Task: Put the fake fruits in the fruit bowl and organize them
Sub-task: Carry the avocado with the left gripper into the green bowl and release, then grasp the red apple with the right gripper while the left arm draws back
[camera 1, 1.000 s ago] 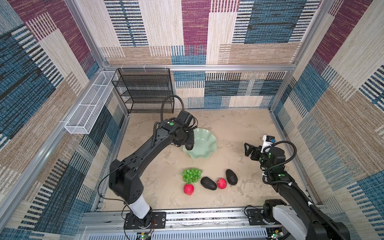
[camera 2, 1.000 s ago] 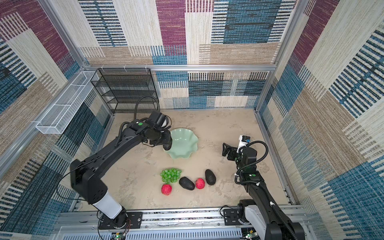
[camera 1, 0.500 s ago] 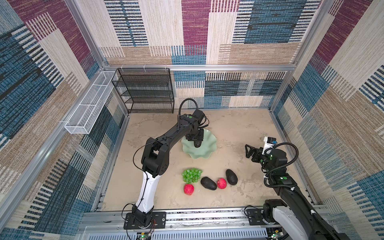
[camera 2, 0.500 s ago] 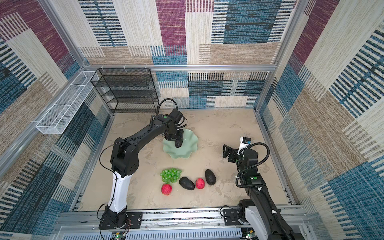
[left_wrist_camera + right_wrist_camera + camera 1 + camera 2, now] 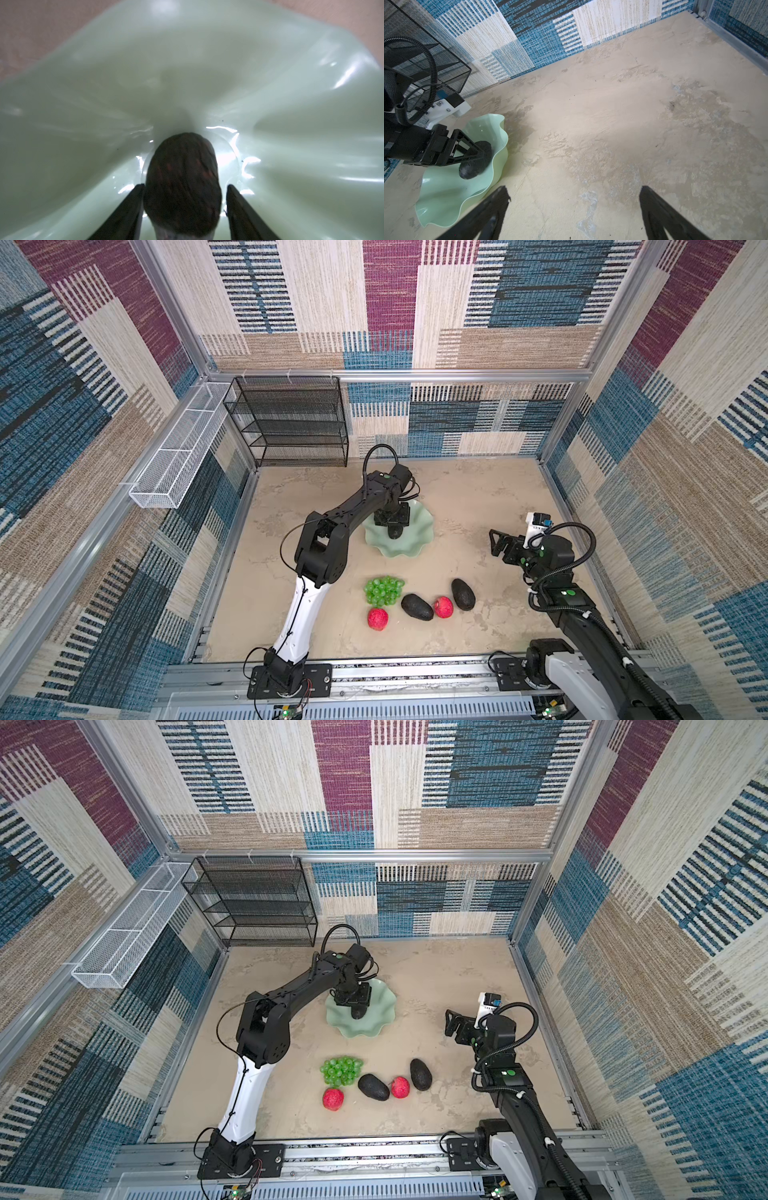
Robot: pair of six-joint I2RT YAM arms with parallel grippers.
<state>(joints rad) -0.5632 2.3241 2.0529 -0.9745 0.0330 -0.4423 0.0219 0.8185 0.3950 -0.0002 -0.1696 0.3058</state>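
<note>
Taking the back wall as 12 o'clock, we found the bowl (image 5: 415,549) (image 5: 376,1028) a little beyond the middle of the table (image 5: 478,489). It held one avocado (image 5: 394,533) (image 5: 358,1013), lying near the centre of its floor. The left claw (image 5: 185,186) reached down into the bowl from 11 o'clock, its fingers (image 5: 128,207) parted a little, with the avocado between them. In the left wrist view a sliver of bowl showed between the fruit and one finger. The other finger sat just beside the fruit, and we could not tell whether it touched.

The remaining fruit lay on the table at 6 o'clock of the bowl, apart from its wavy rim. The grapes (image 5: 384,590) came nearest, and the loose avocados (image 5: 417,606) (image 5: 463,594) and red fruits (image 5: 377,618) (image 5: 444,607) sat in a ragged row behind them.

The right claw (image 5: 574,188) (image 5: 496,541) hung above the table at 3 o'clock of the bowl. It was spread wide, gripped nothing and pointed toward 9.

The black rack (image 5: 291,423) stood against the back wall at 11 o'clock, and the white basket (image 5: 174,464) hung on the side wall at 10. Bare table ran from 12 round to 3 o'clock of the bowl, out to the walls. The left arm's elbow filled the side at 8 o'clock.
</note>
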